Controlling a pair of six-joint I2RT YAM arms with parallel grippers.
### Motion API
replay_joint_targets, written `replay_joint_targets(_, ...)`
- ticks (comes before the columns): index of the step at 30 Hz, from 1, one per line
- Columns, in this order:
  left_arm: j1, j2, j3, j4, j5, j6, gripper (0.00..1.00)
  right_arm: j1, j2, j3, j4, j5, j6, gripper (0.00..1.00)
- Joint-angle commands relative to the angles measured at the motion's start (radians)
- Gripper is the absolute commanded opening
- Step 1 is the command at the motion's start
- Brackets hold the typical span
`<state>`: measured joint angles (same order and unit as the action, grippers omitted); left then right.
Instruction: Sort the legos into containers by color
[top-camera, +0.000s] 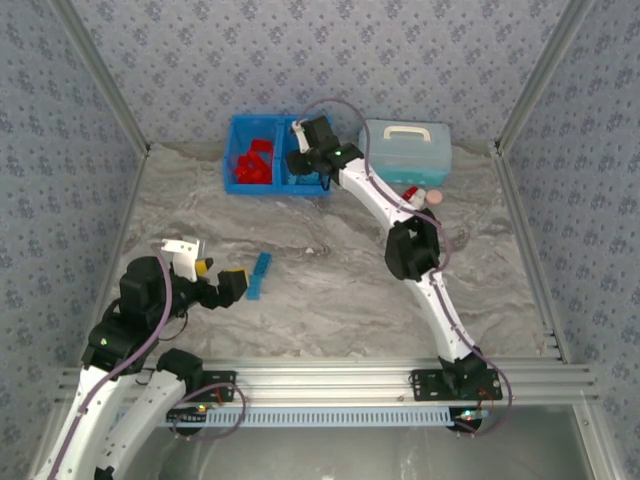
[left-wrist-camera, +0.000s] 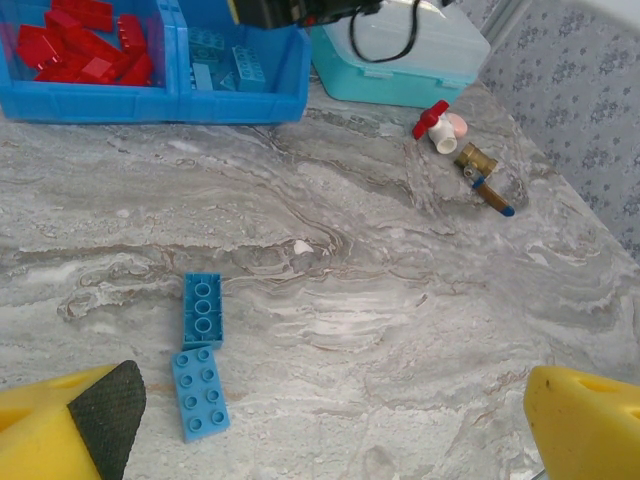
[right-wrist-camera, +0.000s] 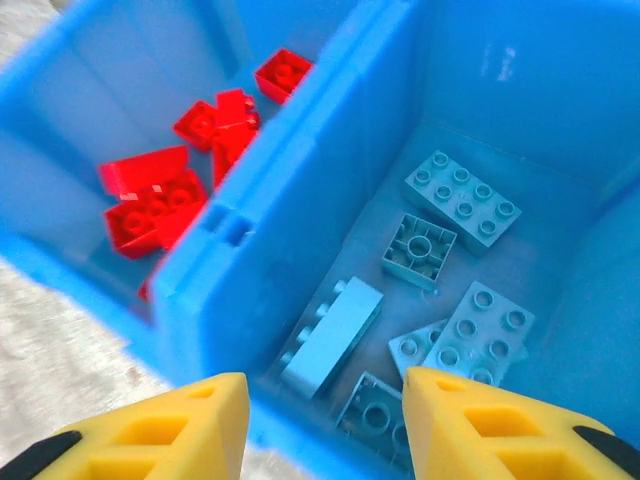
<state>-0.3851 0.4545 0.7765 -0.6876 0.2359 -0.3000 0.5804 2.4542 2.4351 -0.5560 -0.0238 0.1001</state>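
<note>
The containers are the two halves of a bright blue bin (top-camera: 236, 128) at the back of the table. Red legos (top-camera: 252, 165) fill its left half; in the right wrist view red legos (right-wrist-camera: 160, 200) lie left of the divider (right-wrist-camera: 290, 180) and several blue legos (right-wrist-camera: 460, 200) right of it. My right gripper (right-wrist-camera: 325, 415) hangs open over the right half (top-camera: 310, 160), nothing between its jaws. Two blue legos (left-wrist-camera: 202, 308) lie end to end on the table, to the right of my open left gripper (left-wrist-camera: 335, 420), which stands beside them (top-camera: 222, 275).
A pale blue case with a white handle (top-camera: 405, 150) stands right of the bin. In front of it lie a red-and-white valve (left-wrist-camera: 440, 125) and a brass fitting (left-wrist-camera: 485, 178). An aluminium rail (top-camera: 330, 375) runs along the near edge.
</note>
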Motion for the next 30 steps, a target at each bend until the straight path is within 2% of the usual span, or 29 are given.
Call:
replay_joint_targets(1,0.007,0.008,0.016,0.002,0.001,-0.002,0.99,0.039,-0.209,-0.121,-0.008,-0.012,-0.015,0.48)
replay_joint_targets(7,0.008,0.014,0.012,0.003,-0.004,-0.005,0.99,0.093,-0.527,-0.512,0.082,-0.034,0.004,0.51)
replay_joint_targets(10,0.008,0.048,0.006,0.003,-0.008,-0.007,0.99,0.130,-0.717,-0.753,0.165,-0.036,0.018,0.58)
replay_joint_targets(17,-0.040,0.264,0.115,-0.137,-0.214,-0.099,0.99,0.227,-1.142,-1.266,0.278,0.088,0.115,0.80)
replay_joint_targets(20,-0.072,0.357,0.157,-0.188,-0.296,-0.135,0.99,0.243,-1.280,-1.406,0.275,0.108,0.172,0.89)
replay_joint_targets(23,-0.076,0.440,0.167,-0.183,-0.321,-0.151,0.98,0.252,-1.408,-1.516,0.259,0.131,0.218,0.99)
replay_joint_targets(30,-0.090,0.640,0.155,-0.082,-0.328,-0.143,0.92,0.252,-1.653,-1.677,0.210,0.101,0.287,1.00)
